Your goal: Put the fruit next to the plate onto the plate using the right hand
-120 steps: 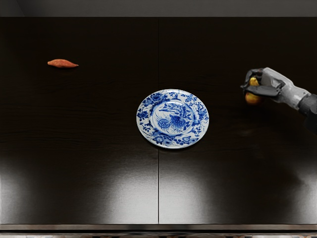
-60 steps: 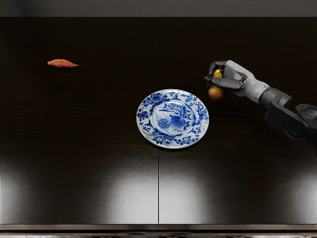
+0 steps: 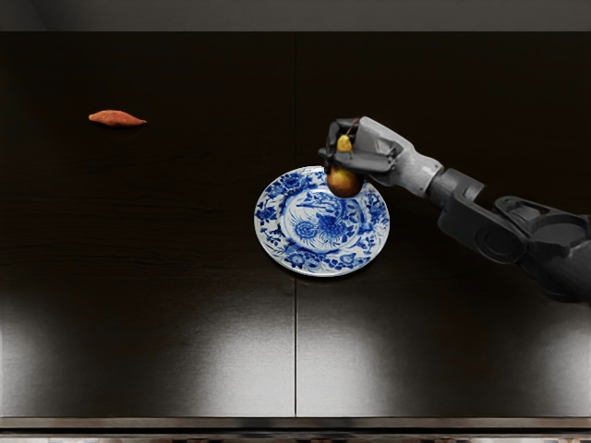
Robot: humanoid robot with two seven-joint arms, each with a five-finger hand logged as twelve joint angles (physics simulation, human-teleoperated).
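The fruit is a small yellow-brown pear shape, with its narrow yellow top upward and its rounder, browner bottom downward. It is gripped in the right hand. The dark fingers curl around its upper part from the far side, and a dark thumb crosses in front of it, so only the tip and the lower bulb show. In the head view the bulb overlaps the far rim of the plate, a little right of the plate's middle. From this one slanted view I cannot tell whether the fruit touches the rim or hangs above it.

The hand is grey on the back with black digits, and it is closed on the fruit. Its wrist leads back into the right arm, which runs down and to the right, passes beside the plate's right edge, and leaves at the picture's right side.

The plate is round and white, with a dense blue pattern and a figured medallion at its centre. It lies flat near the middle of the worktop, and nothing rests in its centre.

The worktop is dark and glossy, with pale reflections toward the near edge and a thin seam running front to back just left of the plate's middle. Well apart from all this, in the far left part of the worktop, a slim orange-red root vegetable lies on its side.
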